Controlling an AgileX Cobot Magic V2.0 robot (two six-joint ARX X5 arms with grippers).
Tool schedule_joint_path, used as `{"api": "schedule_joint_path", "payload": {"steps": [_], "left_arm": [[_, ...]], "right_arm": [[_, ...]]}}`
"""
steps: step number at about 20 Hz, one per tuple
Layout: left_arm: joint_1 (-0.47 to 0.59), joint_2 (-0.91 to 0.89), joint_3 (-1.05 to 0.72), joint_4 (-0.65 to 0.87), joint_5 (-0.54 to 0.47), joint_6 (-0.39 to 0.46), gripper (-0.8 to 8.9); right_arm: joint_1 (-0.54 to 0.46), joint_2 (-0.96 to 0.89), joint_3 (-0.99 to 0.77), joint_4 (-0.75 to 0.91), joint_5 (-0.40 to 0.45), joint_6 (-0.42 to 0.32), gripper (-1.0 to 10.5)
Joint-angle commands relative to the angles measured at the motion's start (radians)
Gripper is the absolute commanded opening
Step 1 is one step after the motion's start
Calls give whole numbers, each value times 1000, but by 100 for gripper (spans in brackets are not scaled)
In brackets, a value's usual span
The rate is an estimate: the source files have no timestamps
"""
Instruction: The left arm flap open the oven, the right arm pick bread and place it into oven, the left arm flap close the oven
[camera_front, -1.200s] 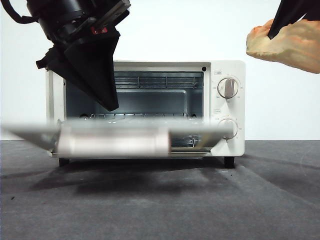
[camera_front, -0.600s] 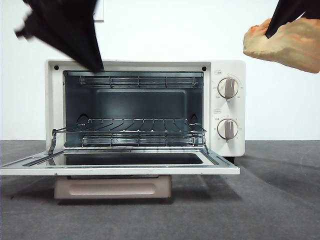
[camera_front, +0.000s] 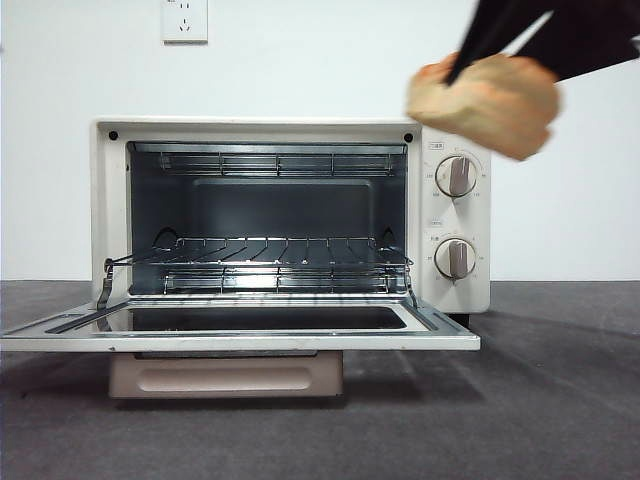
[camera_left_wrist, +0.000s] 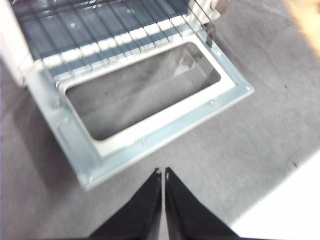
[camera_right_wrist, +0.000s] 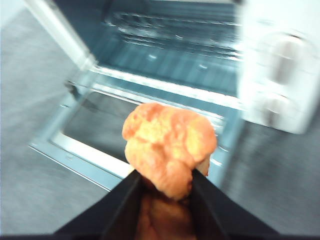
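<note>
Oven open on dark grey felt tabletop, white wall behind

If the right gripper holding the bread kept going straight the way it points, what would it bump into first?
Probably the oven's open door. In the right wrist view, the right gripper, shut on the bread, points down at the door's glass panel, just short of the wire rack. Depth is unclear, so it is a guess.
</note>
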Motion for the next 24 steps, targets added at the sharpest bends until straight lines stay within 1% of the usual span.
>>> {"api": "schedule_joint_path", "payload": {"steps": [1, 3, 5, 7, 9, 13, 17, 20, 22, 24], "left_arm": [[-4, -58, 4, -23, -2, -18, 17], [-4, -100, 4, -40, -2, -18, 16], [-4, -121, 4, -43, -2, -18, 17], [-4, -124, 4, -44, -2, -18, 17], [-4, -124, 4, -45, -2, -17, 17], [-4, -124, 4, -60, -2, -14, 17], [-4, -124, 4, -95, -2, -8, 17], [-4, -124, 4, -95, -2, -9, 17], [-4, -124, 4, -95, -2, -9, 17], [-4, -124, 4, -96, -2, -9, 17]], "right_arm": [[31, 89, 19, 78, -12, 51, 127], [55, 181, 33, 158, -12, 76, 127], [68, 279, 73, 204, -12, 95, 127], [74, 377, 127, 236, 5, 110, 127], [73, 472, 190, 257, 31, 130, 127], [73, 627, 299, 333, 131, 159, 127], [72, 727, 371, 383, 236, 163, 128], [71, 770, 373, 436, 289, 163, 128], [70, 785, 373, 443, 313, 163, 129], [67, 796, 373, 444, 332, 163, 155]]}}
